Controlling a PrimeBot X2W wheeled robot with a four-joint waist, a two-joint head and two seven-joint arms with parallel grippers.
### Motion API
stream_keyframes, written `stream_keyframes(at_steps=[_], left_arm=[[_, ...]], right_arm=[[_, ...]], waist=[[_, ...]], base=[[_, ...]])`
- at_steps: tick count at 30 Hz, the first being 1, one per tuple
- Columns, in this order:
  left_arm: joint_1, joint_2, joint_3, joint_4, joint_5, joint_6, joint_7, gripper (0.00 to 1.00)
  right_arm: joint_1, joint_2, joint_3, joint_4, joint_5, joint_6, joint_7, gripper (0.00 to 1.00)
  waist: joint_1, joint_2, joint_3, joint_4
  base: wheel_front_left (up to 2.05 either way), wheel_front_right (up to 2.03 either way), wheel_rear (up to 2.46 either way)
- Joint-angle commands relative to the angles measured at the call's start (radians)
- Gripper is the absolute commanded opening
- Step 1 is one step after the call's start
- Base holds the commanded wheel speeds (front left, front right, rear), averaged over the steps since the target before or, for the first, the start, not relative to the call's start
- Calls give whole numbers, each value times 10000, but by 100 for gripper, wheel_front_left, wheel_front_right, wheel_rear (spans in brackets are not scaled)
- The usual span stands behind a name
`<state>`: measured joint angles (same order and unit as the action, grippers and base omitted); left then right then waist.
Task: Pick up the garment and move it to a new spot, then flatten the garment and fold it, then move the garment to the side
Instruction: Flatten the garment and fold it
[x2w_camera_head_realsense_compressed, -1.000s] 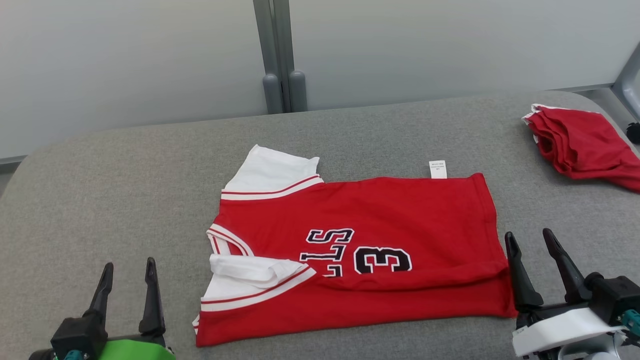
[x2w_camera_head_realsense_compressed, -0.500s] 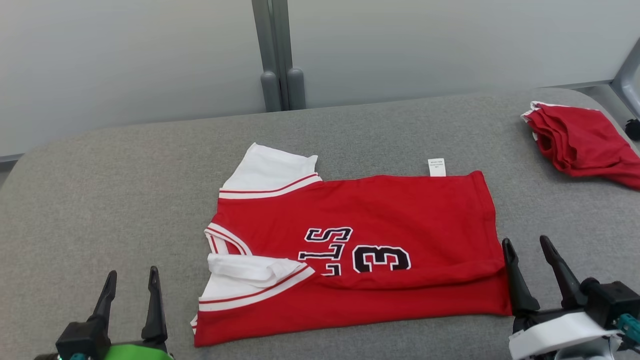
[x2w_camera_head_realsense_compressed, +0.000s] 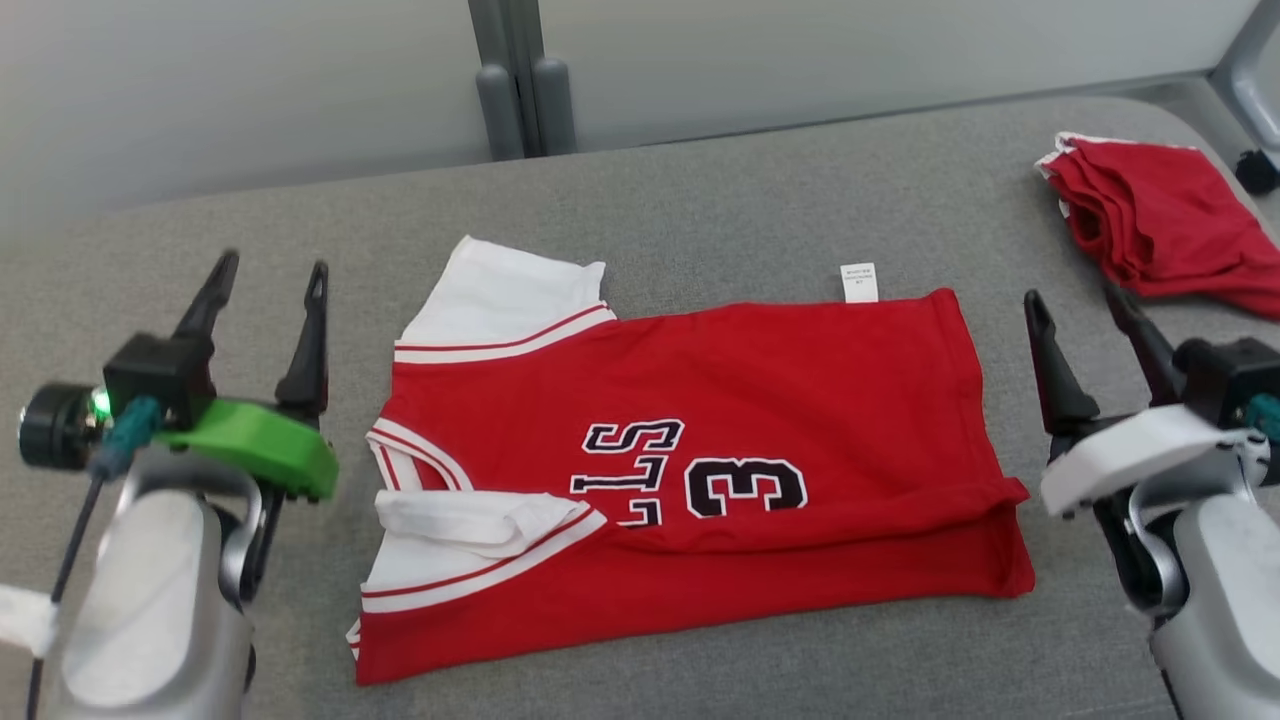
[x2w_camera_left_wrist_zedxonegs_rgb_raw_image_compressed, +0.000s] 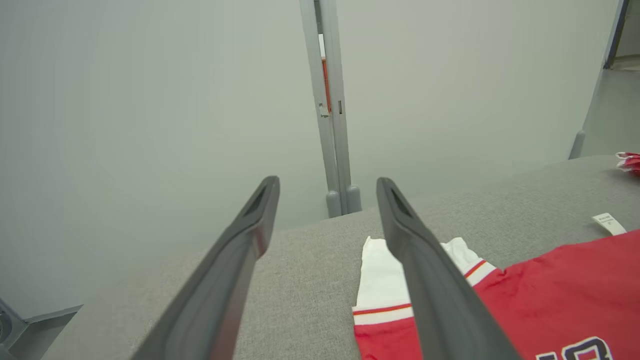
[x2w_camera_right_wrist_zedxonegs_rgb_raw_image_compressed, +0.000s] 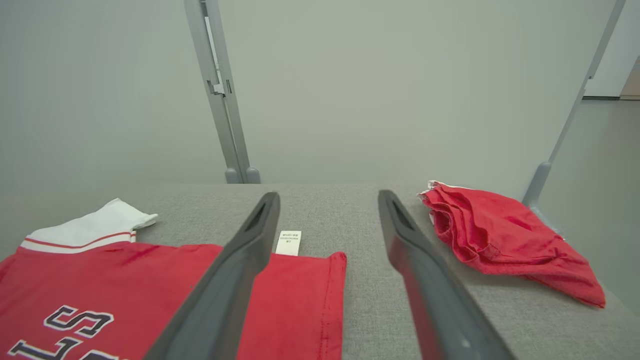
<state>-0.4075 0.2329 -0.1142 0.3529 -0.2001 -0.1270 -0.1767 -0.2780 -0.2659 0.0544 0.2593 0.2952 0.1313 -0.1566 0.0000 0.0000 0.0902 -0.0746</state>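
The garment (x2w_camera_head_realsense_compressed: 760, 400) is a red jersey with white sleeves and black lettering. It lies spread on the grey table (x2w_camera_head_realsense_compressed: 700, 190), its near long edge folded over, collar to the left. A white care tag (x2w_camera_head_realsense_compressed: 858, 282) sticks out at its far edge. My left gripper (x2w_camera_head_realsense_compressed: 268, 280) hovers open to the left of the white sleeve, touching nothing. To the right of the hem my right gripper (x2w_camera_head_realsense_compressed: 1078, 305) is open too, clear of the cloth. In the left wrist view the sleeve (x2w_camera_left_wrist_zedxonegs_rgb_raw_image_compressed: 380, 280) lies beyond the gripper (x2w_camera_left_wrist_zedxonegs_rgb_raw_image_compressed: 327, 182). The hem (x2w_camera_right_wrist_zedxonegs_rgb_raw_image_compressed: 300, 295) shows between the gripper's fingers in the right wrist view.
A second red garment (x2w_camera_head_realsense_compressed: 1160, 230), folded into a loose pile, lies at the table's far right corner (x2w_camera_right_wrist_zedxonegs_rgb_raw_image_compressed: 500, 235). A pale wall with a grey vertical post (x2w_camera_head_realsense_compressed: 515, 75) stands behind the table. Bare grey cloth surrounds the jersey.
Both arms have moved forward and the left one has risen, so the grippers now flank the jersey's two ends. The head camera has tilted down and the whole picture has shifted. The jersey has not moved.
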Motion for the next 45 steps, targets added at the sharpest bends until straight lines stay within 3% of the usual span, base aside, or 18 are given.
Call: stream_keyframes(at_steps=[1,9,18,33,45], left_arm=[[-552,212,-151,167,-68,-34,77,100],[-3888,1039,-2208,1743,-1871,-38,1103,100],[-6118,1716,-4433,3576,-3829,-41,2241,100],[-7360,2147,-6522,5865,-5342,-41,2781,100],[-7734,1916,-7417,6439,-6211,-41,3334,100]], right_arm=[[-385,-88,60,193,45,-14,151,100],[-2748,-318,947,1973,363,-14,877,100],[-4715,166,2180,4097,976,-14,968,100],[-6811,1243,3749,6918,2050,-14,127,100],[-7591,1447,4456,8322,2861,-16,-93,100]], waist=[[0,0,607,-252],[0,0,2103,-957],[0,0,3100,-1668],[0,0,3875,-2076],[0,0,3979,-1789]], base=[[0,0,0],[0,0,0],[0,0,0],[0,0,0],[0,0,0]])
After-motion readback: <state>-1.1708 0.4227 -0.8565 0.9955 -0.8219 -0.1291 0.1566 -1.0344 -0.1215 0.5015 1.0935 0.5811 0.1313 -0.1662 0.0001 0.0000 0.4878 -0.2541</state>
